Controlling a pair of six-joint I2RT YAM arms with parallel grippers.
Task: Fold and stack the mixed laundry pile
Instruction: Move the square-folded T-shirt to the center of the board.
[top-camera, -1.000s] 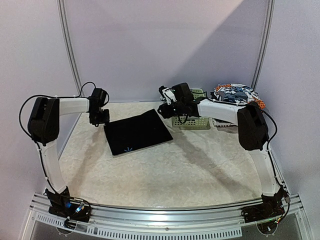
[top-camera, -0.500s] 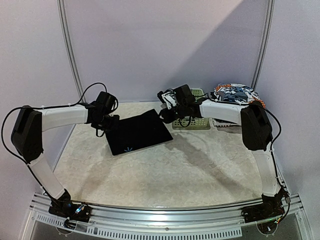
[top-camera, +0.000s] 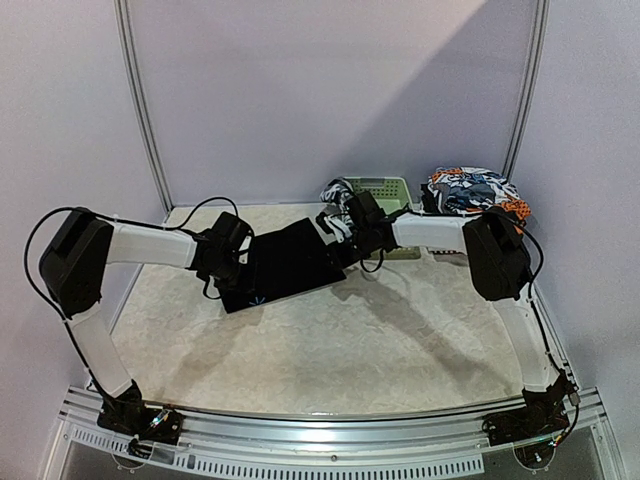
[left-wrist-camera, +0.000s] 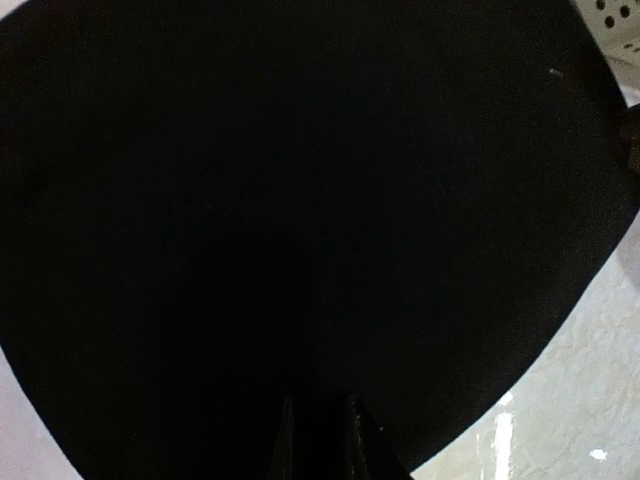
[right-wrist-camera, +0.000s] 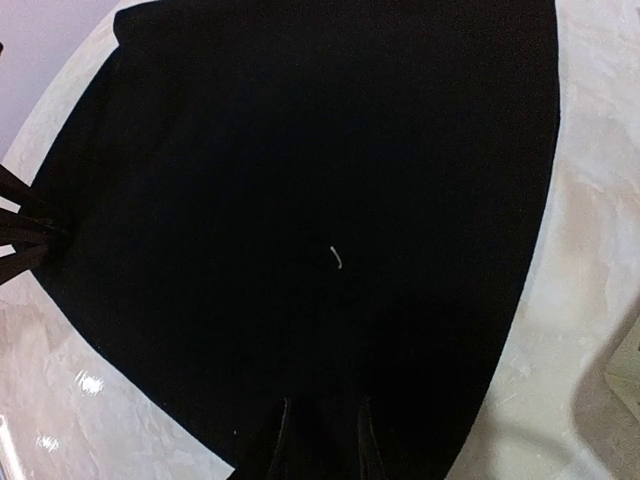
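Black cloth (top-camera: 292, 262) flat on the pale table (top-camera: 380, 340), toward the far side, a neat rectangle lying slightly askew, with a small pale-blue mark near the near edge. Left gripper (top-camera: 243, 262) low at the cloth's left edge, right gripper (top-camera: 338, 240) low at its right edge. Just behind the right gripper, a pale green slotted basket (top-camera: 385, 188); further right, a heap of orange-blue-white printed pieces (top-camera: 468, 190), well apart from the cloth.

From either wrist, little but black fabric, with narrow-set fingertips at the bottom of the view, dark against dark. Jaws on both sides drawn close. Impossible to tell whether pinching the cloth or only resting on it.

Likely handling: light, soft and limp, with no stiffness of its own. Not fragile. Prone to sag and fall open when lifted by one point, and probably quick to slide on the smooth table top. Best taken at edges or corners, at two opposite points at once, with every layer caught between the fingers rather than the top one alone. Keep the pull even across both arms and lift low.
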